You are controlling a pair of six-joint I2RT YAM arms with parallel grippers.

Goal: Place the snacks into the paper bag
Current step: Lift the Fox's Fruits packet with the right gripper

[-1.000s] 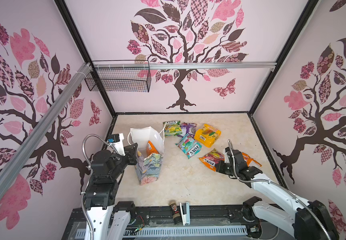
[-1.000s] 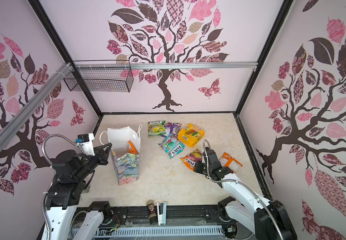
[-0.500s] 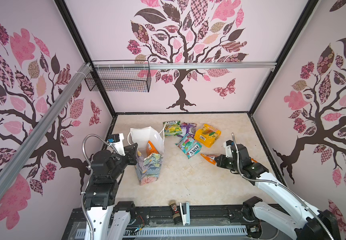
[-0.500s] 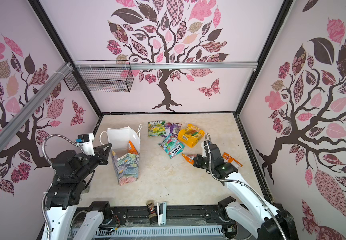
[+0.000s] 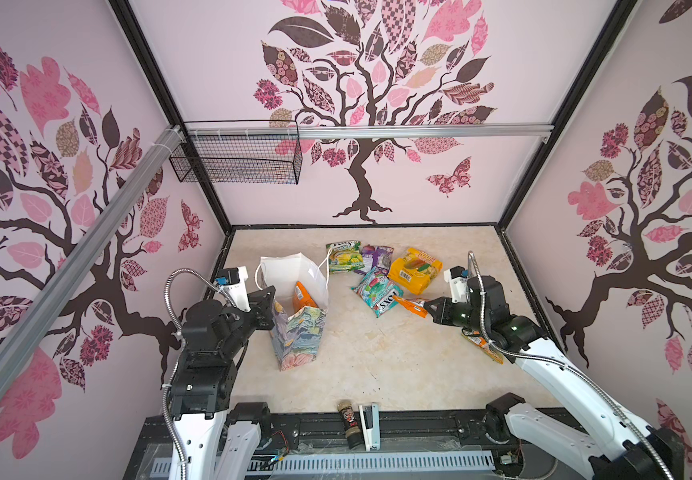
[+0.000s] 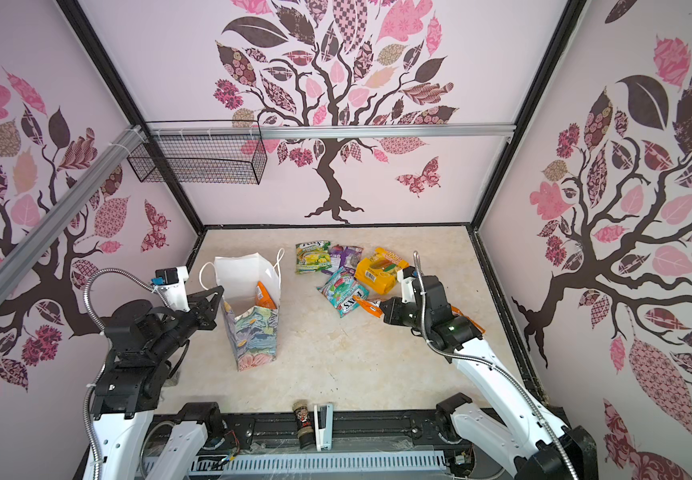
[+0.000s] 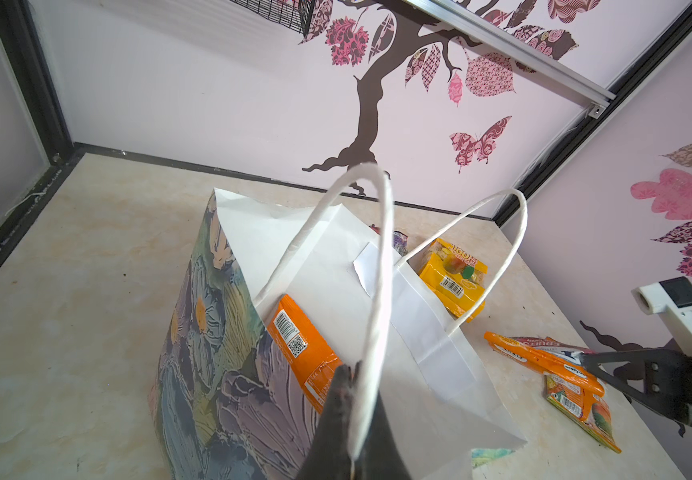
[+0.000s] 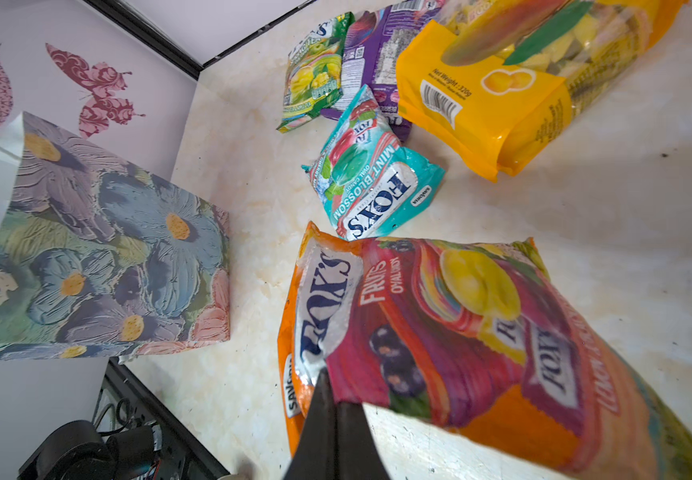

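tabletop (image 5: 377,374): paper bag (image 5: 298,332) upright, left claw (image 7: 349,369) clenched on its cord handle (image 7: 380,270). Done: one orange packet (image 5: 301,296) inside. Right claw (image 5: 428,306) clamped on FOX'S fruits packet (image 8: 439,332), lifted, well apart from bag. Left lying: yellow packet (image 5: 415,274), teal packet (image 5: 377,293), green-yellow packet (image 5: 344,257), purple packet (image 5: 377,258), second orange packet (image 7: 585,415) under the right arm.

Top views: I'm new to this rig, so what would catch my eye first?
The flowery paper bag stands left of centre, the left gripper shut on its handle, an orange packet inside. To its right, the right gripper holds an orange FOX'S packet beside a bright heap of snacks.
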